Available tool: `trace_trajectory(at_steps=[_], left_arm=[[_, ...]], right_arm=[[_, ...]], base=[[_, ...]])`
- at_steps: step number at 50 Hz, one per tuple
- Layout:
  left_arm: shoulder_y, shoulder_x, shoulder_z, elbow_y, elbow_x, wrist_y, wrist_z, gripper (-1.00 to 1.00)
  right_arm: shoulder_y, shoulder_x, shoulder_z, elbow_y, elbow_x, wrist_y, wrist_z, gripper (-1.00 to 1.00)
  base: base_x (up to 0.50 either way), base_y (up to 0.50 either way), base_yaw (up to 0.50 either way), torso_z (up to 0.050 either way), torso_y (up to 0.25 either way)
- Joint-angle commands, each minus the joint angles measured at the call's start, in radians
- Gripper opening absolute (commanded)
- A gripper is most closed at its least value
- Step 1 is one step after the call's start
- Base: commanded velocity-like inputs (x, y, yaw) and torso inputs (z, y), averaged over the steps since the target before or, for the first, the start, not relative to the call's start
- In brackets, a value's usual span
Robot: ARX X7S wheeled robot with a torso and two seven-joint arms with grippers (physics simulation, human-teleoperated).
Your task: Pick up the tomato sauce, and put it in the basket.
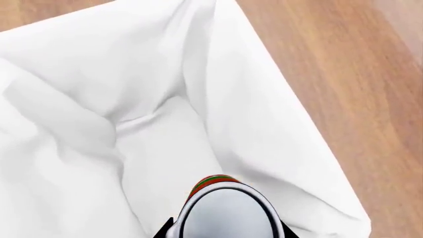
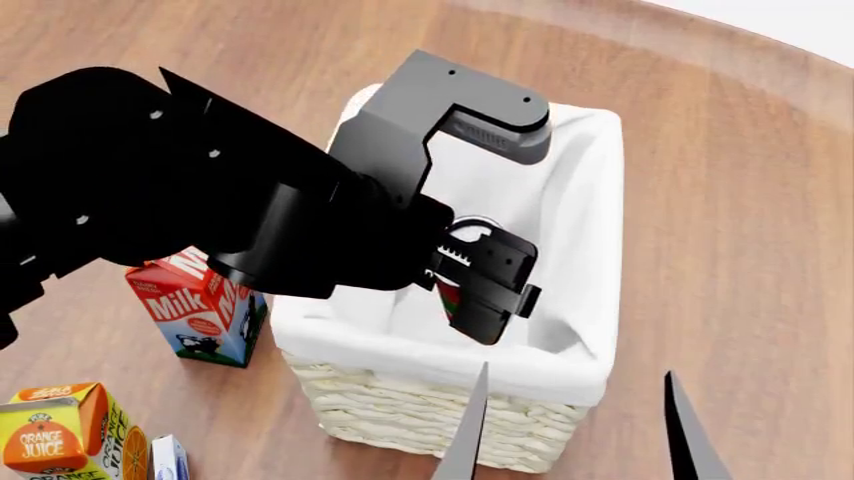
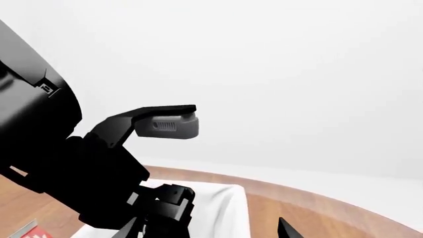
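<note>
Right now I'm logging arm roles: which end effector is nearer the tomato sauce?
Left. The left end effector grips the tomato sauce over the basket. The right end effector shows only fingertips at the head view's bottom edge, apart from the can.

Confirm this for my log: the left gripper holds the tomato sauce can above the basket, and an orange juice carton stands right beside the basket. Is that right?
Not quite. The carton right beside the basket is the milk carton; the orange juice carton stands farther off, as the head view shows. The left gripper does hold the tomato sauce can above the basket.

Tomato sauce [image 1: 218, 182] held above basket [image 2: 441, 415] – upright.
</note>
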State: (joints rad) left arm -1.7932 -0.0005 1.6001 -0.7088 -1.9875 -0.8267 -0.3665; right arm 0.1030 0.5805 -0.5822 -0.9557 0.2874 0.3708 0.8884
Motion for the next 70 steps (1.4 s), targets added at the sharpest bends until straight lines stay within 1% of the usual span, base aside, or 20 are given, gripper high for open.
trace_trajectory(at_steps=[1,2,29,33,41,43,44,46,50,52,53,54,56,57,61,64,67,68,69,70], left_arm=[[-0.003,0.000,-0.003,-0.005,-0.009,0.004,-0.007,-1.00],[-0.003,0.000,-0.003,-0.005,-0.009,0.004,-0.006,1.00],[-0.018,0.000,-0.003,-0.019,-0.010,0.002,0.012,1.00],[-0.038,0.000,-0.002,-0.024,-0.016,0.006,0.026,1.00],[-0.092,0.000,-0.003,-0.047,-0.005,0.026,0.094,1.00],[-0.110,0.000,-0.005,-0.040,0.010,0.062,0.117,1.00],[-0.118,0.000,-0.002,-0.015,0.068,0.094,0.138,1.00],[-0.117,0.000,-0.013,-0.030,0.049,0.105,0.141,1.00],[-0.128,0.000,-0.011,-0.029,0.083,0.161,0.158,1.00],[-0.136,0.000,-0.022,-0.022,0.075,0.175,0.170,1.00],[-0.139,-0.006,-0.026,-0.003,0.082,0.190,0.166,1.00],[-0.139,-0.038,-0.044,0.061,0.082,0.219,0.131,1.00],[-0.136,-0.080,-0.061,0.153,0.095,0.258,0.099,1.00],[-0.130,-0.115,-0.071,0.229,0.104,0.284,0.060,1.00],[-0.123,-0.167,-0.089,0.336,0.105,0.312,0.007,1.00],[-0.117,-0.232,-0.117,0.479,0.153,0.386,-0.059,1.00],[-0.112,-0.270,-0.126,0.546,0.182,0.418,-0.105,1.00],[-0.116,-0.298,-0.125,0.595,0.214,0.433,-0.132,1.00],[-0.116,-0.310,-0.118,0.619,0.248,0.448,-0.170,1.00],[-0.115,-0.317,-0.113,0.631,0.263,0.452,-0.184,1.00]], right_arm=[[-0.002,0.003,-0.001,-0.004,-0.001,0.000,0.005,1.00],[-0.001,0.002,-0.002,-0.006,0.000,0.002,0.006,1.00],[-0.001,0.005,-0.015,-0.021,-0.011,0.011,0.018,1.00],[0.002,0.006,-0.018,-0.027,-0.013,0.016,0.020,1.00],[0.012,0.003,-0.028,-0.042,-0.016,0.032,0.024,1.00],[0.011,0.004,-0.031,-0.040,-0.020,0.027,0.023,1.00],[0.013,0.004,-0.032,-0.045,-0.018,0.033,0.024,1.00],[0.017,0.003,-0.032,-0.046,-0.016,0.037,0.025,1.00],[0.022,0.001,-0.039,-0.051,-0.018,0.045,0.027,1.00],[0.024,0.000,-0.040,-0.053,-0.018,0.049,0.028,1.00],[0.024,0.001,-0.040,-0.053,-0.017,0.047,0.028,1.00],[0.023,0.003,-0.040,-0.053,-0.018,0.047,0.029,1.00],[0.021,0.004,-0.039,-0.052,-0.018,0.044,0.031,1.00],[0.021,0.005,-0.040,-0.053,-0.018,0.045,0.032,1.00],[0.023,0.005,-0.042,-0.053,-0.016,0.046,0.034,1.00],[0.026,0.005,-0.040,-0.055,-0.012,0.051,0.036,1.00],[0.028,0.005,-0.042,-0.053,-0.012,0.050,0.037,1.00],[0.028,0.006,-0.043,-0.050,-0.013,0.046,0.037,1.00],[0.025,0.007,-0.044,-0.044,-0.015,0.040,0.036,1.00],[0.024,0.007,-0.044,-0.043,-0.015,0.038,0.036,1.00]], base=[[0.00,0.00,0.00,0.000,0.000],[0.00,0.00,0.00,0.000,0.000],[0.00,0.00,0.00,0.000,0.000],[0.00,0.00,0.00,0.000,0.000],[0.00,0.00,0.00,0.000,0.000],[0.00,0.00,0.00,0.000,0.000],[0.00,0.00,0.00,0.000,0.000],[0.00,0.00,0.00,0.000,0.000],[0.00,0.00,0.00,0.000,0.000],[0.00,0.00,0.00,0.000,0.000],[0.00,0.00,0.00,0.000,0.000],[0.00,0.00,0.00,0.000,0.000],[0.00,0.00,0.00,0.000,0.000],[0.00,0.00,0.00,0.000,0.000],[0.00,0.00,0.00,0.000,0.000],[0.00,0.00,0.00,0.000,0.000],[0.00,0.00,0.00,0.000,0.000],[0.00,0.00,0.00,0.000,0.000],[0.00,0.00,0.00,0.000,0.000],[0.00,0.00,0.00,0.000,0.000]])
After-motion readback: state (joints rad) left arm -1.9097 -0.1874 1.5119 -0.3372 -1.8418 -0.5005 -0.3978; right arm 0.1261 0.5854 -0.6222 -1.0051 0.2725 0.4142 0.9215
